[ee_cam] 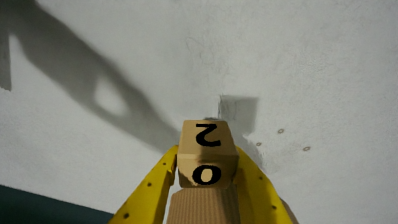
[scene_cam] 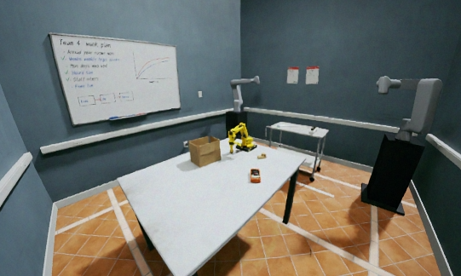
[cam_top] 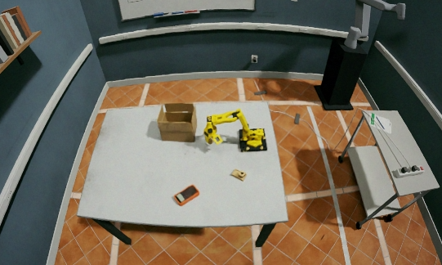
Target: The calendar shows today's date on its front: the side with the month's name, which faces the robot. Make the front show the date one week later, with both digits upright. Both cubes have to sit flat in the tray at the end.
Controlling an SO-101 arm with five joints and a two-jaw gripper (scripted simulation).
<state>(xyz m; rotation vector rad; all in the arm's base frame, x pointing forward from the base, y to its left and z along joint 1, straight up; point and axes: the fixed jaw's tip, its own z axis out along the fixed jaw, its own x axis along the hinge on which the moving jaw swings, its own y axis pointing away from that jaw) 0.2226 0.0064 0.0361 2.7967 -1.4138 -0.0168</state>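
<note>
My gripper [ee_cam: 206, 165] is shut on a wooden number cube [ee_cam: 206, 152] and holds it above the white table top. In the wrist view the cube shows a 2 on its far face and a 0 on its near face. In the top view the yellow arm [cam_top: 230, 127] reaches left from its base, with the gripper [cam_top: 212, 139] near the cardboard box. The calendar tray [cam_top: 237, 172], a small tan piece, lies on the table in front of the arm's base; its details are too small to read. It also shows in the exterior view [scene_cam: 262, 156].
A cardboard box [cam_top: 177, 122] stands open just left of the gripper. An orange phone-like device [cam_top: 186, 195] lies nearer the table's front edge. A grey side cart [cam_top: 387, 159] stands off the table at the right.
</note>
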